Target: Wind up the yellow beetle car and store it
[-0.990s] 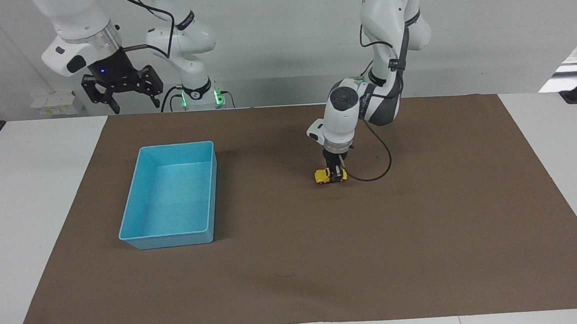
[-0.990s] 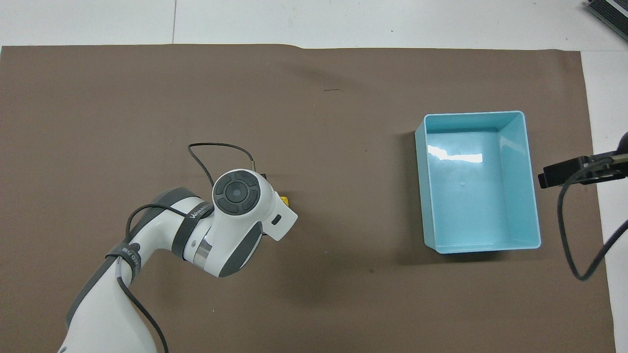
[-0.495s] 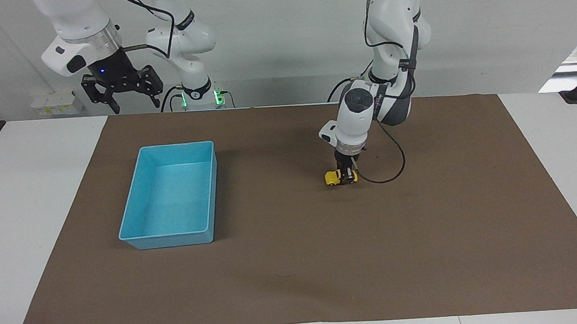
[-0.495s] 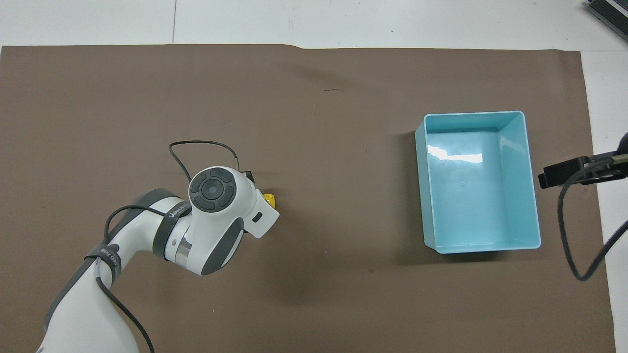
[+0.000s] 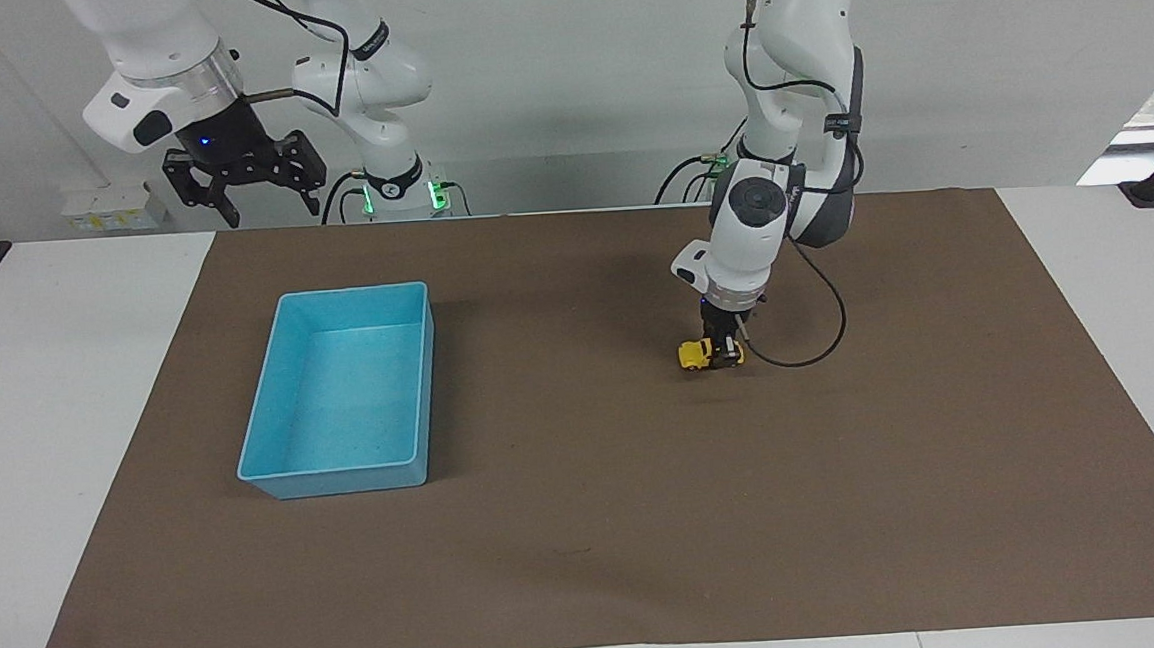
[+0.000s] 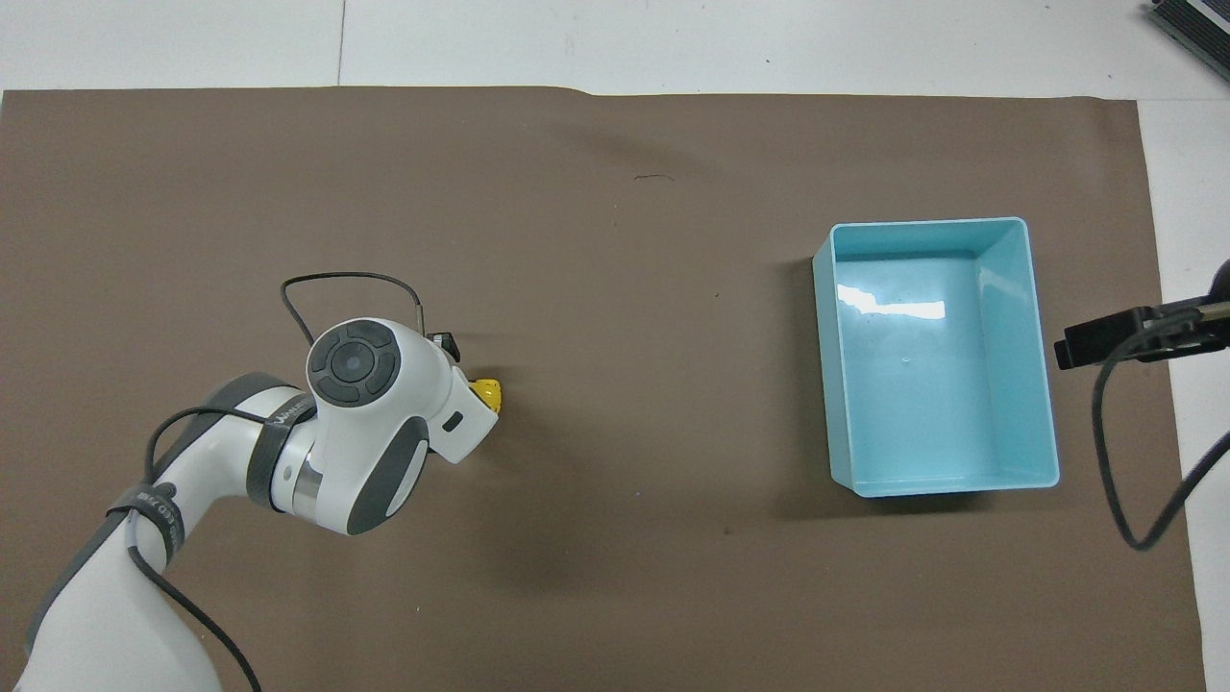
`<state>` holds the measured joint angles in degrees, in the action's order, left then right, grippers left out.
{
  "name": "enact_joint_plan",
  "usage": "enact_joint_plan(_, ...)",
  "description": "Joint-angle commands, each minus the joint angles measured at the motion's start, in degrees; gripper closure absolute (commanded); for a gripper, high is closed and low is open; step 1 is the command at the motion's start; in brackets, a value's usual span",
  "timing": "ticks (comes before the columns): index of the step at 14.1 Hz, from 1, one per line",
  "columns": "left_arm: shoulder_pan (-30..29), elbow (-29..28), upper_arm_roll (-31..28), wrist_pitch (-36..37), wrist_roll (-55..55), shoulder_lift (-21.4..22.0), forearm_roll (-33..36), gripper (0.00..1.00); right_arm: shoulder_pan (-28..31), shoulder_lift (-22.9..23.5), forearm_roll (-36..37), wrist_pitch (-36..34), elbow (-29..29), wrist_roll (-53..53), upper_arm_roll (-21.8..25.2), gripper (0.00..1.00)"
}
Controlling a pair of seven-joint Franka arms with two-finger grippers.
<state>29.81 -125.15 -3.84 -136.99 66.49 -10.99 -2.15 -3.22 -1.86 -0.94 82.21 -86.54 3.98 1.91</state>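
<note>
Two grippers are in play, one busy and one idle. Nearest the robots, the right gripper [image 5: 244, 192] hangs raised over the table edge at the right arm's end, its fingers spread wide and holding nothing; that arm waits.

Farther out on the brown mat [image 5: 592, 564], toward the left arm's end, the left gripper [image 5: 726, 350] points straight down with its fingers closed tight on the yellow beetle car [image 5: 697, 355]. The car sits low at the mat, seemingly with its wheels on or just above the surface; I cannot tell which. In the overhead view the wrist hides most of it, and only one yellow end [image 6: 488, 393] pokes out from under the white housing.

The blue bin [image 5: 275, 463] stands empty toward the right arm's end, well apart from the car, its long sides running away from the robots.

What could go wrong, as I judge it:
- The car is tiny and rounded, so a pinch that sits off-centre could let it twist or squirt out.
- If the wheels lose contact with the mat during a drag, the spring will not wind.
- Too much downward pressure could jam the wheels so they skid instead of turn.
- Released while wound, the car could race off the mat before it reaches the bin
- The loose cable [image 5: 809, 350] looping beside the gripper might snag
</note>
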Motion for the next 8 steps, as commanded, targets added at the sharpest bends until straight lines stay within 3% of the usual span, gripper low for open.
enact_joint_plan(1, -2.9, -2.7, 0.2, -3.2, 4.1, 0.1, -0.7, 1.00, 0.6, -1.7, -0.6, 0.9, -2.0, -0.3, -0.3, 0.00)
enact_joint_plan(8, -5.9, -4.9, 0.2, -3.3, 7.9, 0.9, -0.7, 1.00, 0.5, -1.7, -0.6, 0.9, -2.0, -0.3, -0.3, 0.00)
